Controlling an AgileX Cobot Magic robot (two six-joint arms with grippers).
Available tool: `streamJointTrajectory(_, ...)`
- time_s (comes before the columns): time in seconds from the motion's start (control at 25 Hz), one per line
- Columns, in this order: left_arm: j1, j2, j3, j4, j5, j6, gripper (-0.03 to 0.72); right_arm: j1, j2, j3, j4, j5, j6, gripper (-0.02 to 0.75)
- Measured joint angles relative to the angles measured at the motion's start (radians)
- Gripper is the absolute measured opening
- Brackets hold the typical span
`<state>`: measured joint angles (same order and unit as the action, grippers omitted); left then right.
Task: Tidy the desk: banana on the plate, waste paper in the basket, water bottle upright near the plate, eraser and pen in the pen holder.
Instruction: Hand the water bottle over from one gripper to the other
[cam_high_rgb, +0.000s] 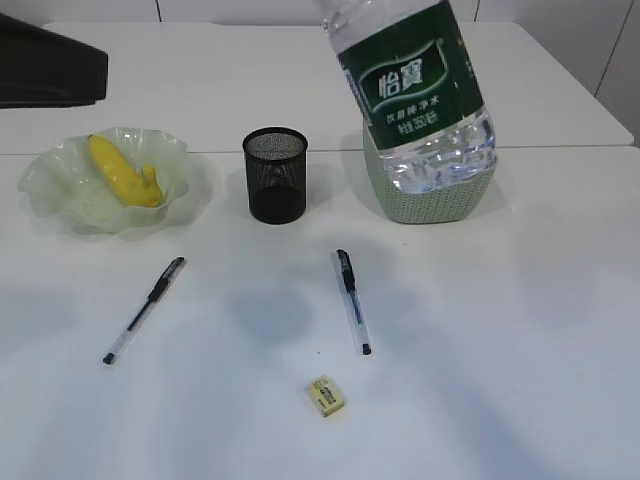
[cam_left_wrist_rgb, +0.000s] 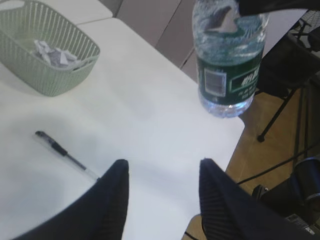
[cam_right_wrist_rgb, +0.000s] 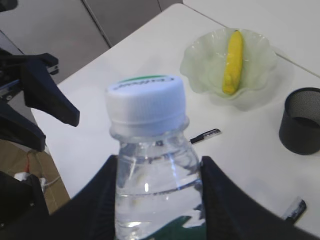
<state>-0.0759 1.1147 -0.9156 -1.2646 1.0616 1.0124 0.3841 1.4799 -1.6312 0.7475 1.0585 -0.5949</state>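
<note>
The water bottle (cam_high_rgb: 420, 90), clear with a green label and white cap, hangs tilted in the air in front of the green basket (cam_high_rgb: 420, 205). My right gripper (cam_right_wrist_rgb: 158, 160) is shut on the bottle's shoulder below the cap. My left gripper (cam_left_wrist_rgb: 164, 162) is open and empty above the table's left part. The banana (cam_high_rgb: 122, 172) lies on the pale green plate (cam_high_rgb: 50, 185). Waste paper (cam_left_wrist_rgb: 52, 52) sits in the basket (cam_left_wrist_rgb: 50, 80). Two pens (cam_high_rgb: 145, 310) (cam_high_rgb: 352, 300) and the yellow eraser (cam_high_rgb: 326, 395) lie on the table. The black mesh pen holder (cam_high_rgb: 275, 175) stands upright.
A dark arm part (cam_high_rgb: 50, 65) juts in at the top left of the exterior view. The table's right edge (cam_left_wrist_rgb: 235, 145) drops off to floor, cables and chair legs. The plate (cam_right_wrist_rgb: 200, 65) and pen holder (cam_right_wrist_rgb: 300, 122) lie beyond the bottle cap.
</note>
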Motion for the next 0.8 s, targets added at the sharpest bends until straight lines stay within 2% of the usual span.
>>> streamJointTrajectory(0.28, 0.0, 0.0, 0.0, -0.084, 0.052, 0.112, 0.328, 0.0, -0.043, 0.084, 0.236, -0.098, -0.178, 0.302)
streamJointTrajectory(0.56, -0.005, 0.0, 0.0, -0.175, 0.093, 0.241, 0.328, 0.0, -0.043, 0.089, 0.318, -0.111, -0.282, 0.3)
streamJointTrajectory(0.64, -0.032, 0.002, 0.0, -0.209, 0.093, 0.286, 0.328, 0.0, -0.043, 0.089, 0.335, -0.113, -0.288, 0.3)
streamJointTrajectory(0.8, -0.13, 0.038, 0.0, -0.279, 0.042, 0.346, 0.35, 0.0, -0.043, 0.091, 0.384, -0.117, -0.325, 0.3)
